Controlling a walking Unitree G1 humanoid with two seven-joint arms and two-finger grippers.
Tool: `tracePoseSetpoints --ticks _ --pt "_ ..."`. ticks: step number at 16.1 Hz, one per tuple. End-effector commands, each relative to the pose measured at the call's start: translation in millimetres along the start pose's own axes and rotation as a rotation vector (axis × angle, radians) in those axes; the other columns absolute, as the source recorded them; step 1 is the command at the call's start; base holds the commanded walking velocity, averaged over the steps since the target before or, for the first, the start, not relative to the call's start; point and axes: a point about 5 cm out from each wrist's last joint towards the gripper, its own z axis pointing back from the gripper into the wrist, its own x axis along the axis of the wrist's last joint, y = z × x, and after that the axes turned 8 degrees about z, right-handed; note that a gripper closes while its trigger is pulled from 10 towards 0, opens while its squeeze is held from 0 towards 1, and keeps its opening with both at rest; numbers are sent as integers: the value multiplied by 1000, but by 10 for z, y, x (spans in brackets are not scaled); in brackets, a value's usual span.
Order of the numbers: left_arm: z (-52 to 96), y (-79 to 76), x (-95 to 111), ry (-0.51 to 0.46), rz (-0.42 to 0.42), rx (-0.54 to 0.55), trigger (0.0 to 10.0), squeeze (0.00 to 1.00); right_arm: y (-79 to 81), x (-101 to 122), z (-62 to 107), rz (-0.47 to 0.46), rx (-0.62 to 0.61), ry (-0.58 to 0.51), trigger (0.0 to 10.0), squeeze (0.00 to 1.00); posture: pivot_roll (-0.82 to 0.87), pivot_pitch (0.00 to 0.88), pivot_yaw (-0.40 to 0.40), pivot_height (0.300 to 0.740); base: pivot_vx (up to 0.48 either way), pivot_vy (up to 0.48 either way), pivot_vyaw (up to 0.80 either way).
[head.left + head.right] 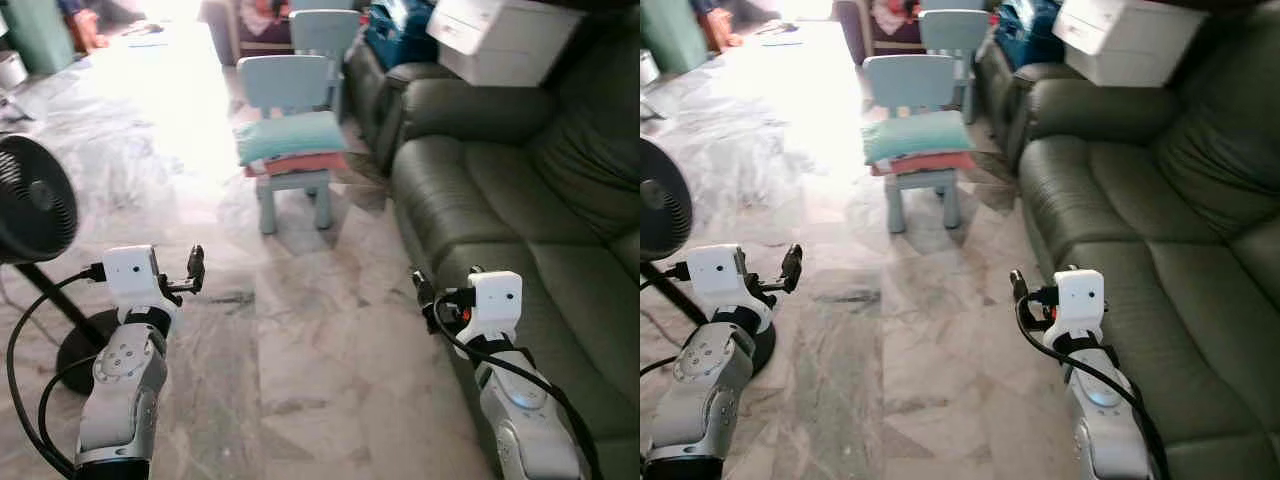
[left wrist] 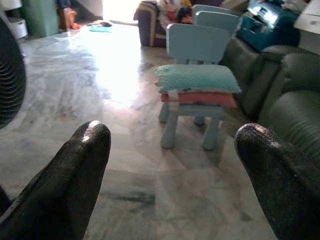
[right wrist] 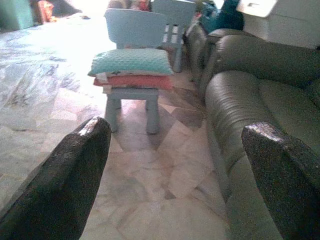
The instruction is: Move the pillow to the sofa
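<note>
**Pillow waiting on the small chair, both grippers empty**

At the far left stood a black round-headed pedestal fan (image 1: pixel 35 200), its base on the pale marbled tile floor (image 1: pixel 300 350). Beside it the left gripper (image 1: pixel 195 268) was raised with its two black fingers (image 2: pixel 75 170) spread wide and holding nothing. Ahead, well apart from both arms, a mint-green dimpled fabric pillow (image 1: pixel 290 135) lay on top of a coral-pink cushion (image 1: pixel 300 163), both stacked on the seat of a pale blue plastic child's chair (image 1: pixel 290 90). It looked light, soft and squashy, likely to sag if pinched at one corner; taking it across an overhanging side edge seemed soundest. Open floor ran up to the chair. The right gripper (image 1: pixel 424 297) hung just beside the front edge of the dark green leather sofa (image 1: pixel 520 210), its fingers (image 3: pixel 75 170) likewise wide apart and empty. The sofa's seats offered bare room; a white box (image 1: pixel 500 35) sat on its far arm.
</note>
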Motion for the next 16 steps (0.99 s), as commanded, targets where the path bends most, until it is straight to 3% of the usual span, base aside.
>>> tracePoseSetpoints --ticks 1,16 --pt "13 57 -31 10 -2 26 10000 0 28 43 -13 -5 22 -14 10000 0 -76 41 -55 740 386 285 0" --pt "23 -76 -130 47 -21 -24 10000 0 107 78 -15 -12 58 -35 10000 0 -74 52 -51 740 395 272 0"
